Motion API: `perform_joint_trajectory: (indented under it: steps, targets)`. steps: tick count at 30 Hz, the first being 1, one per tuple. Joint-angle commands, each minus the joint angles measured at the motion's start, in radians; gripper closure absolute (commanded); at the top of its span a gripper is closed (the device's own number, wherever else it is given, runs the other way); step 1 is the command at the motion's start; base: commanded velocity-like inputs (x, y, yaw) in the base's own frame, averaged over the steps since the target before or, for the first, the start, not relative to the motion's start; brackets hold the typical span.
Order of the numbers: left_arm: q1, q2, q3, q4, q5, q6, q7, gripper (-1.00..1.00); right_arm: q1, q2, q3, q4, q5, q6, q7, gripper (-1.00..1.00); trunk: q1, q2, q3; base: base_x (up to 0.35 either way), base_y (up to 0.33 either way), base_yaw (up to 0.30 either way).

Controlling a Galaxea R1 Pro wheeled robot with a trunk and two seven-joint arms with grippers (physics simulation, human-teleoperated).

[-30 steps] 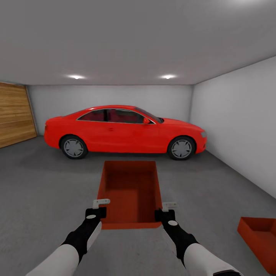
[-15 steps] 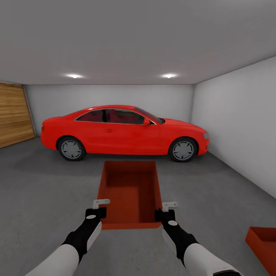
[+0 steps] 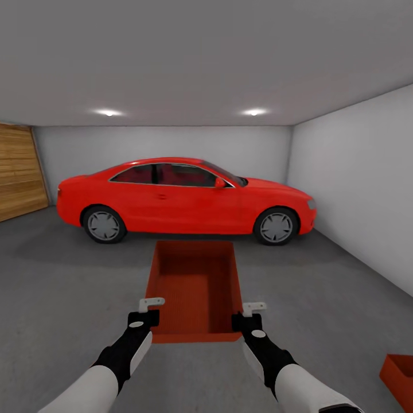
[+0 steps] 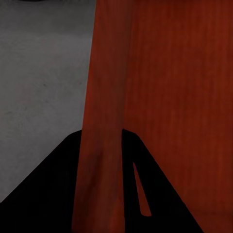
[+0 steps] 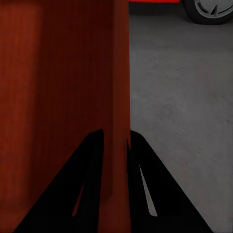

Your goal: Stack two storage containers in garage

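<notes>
A: Largest items?
B: Red car [image 3: 183, 198], parked on grey garage floor [image 3: 63, 287].

A: Bins?
B: One bin [image 3: 195, 289] held in front; second bin [image 3: 400, 371] on floor, right.

A: Jaws?
B: Left gripper [image 3: 150, 311] and right gripper [image 3: 245, 314] each pinch a side wall of the held bin.

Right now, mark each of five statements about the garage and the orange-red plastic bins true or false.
1. Both grippers pinch opposite walls of the carried orange-red plastic bin: the left gripper and the right gripper. True.
2. The carried bin holds tools. False: its inside is bare.
3. A second orange-red bin sits on the grey concrete floor at the robot's right. True.
4. The red car is parked with its wheels on a wooden ramp. False: it stands on the concrete floor.
5. The bins are already stacked. False: they are apart.
</notes>
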Motion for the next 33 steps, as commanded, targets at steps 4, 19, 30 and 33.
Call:
perform_joint_trajectory:
  steps: [4,19,30,33]
  targets:
    - [-0.001,0.016,0.048,-0.026,0.0,0.007,0.012,1.0,-0.001,0.0,-0.009,0.003,-0.003,-0.005,-0.007,1.0,0.0,-0.001,-0.002,0.014,0.0,-0.002]
    - [-0.001,0.016,0.048,-0.026,0.0,0.007,0.012,1.0,-0.001,0.0,-0.009,0.003,-0.004,-0.002,-0.011,1.0,0.0,-0.001,-0.002,0.001,0.0,-0.232]
    - [-0.001,0.016,0.048,-0.021,0.0,0.007,0.012,1.0,-0.001,0.0,-0.009,0.003,-0.004,-0.003,-0.011,1.0,0.0,-0.001,-0.002,0.118,0.021,-0.287]
    - [-0.001,0.016,0.048,-0.019,0.0,0.007,0.012,1.0,-0.001,0.0,-0.009,0.003,-0.004,-0.004,-0.011,1.0,0.0,-0.001,-0.002,0.309,0.107,-0.287]
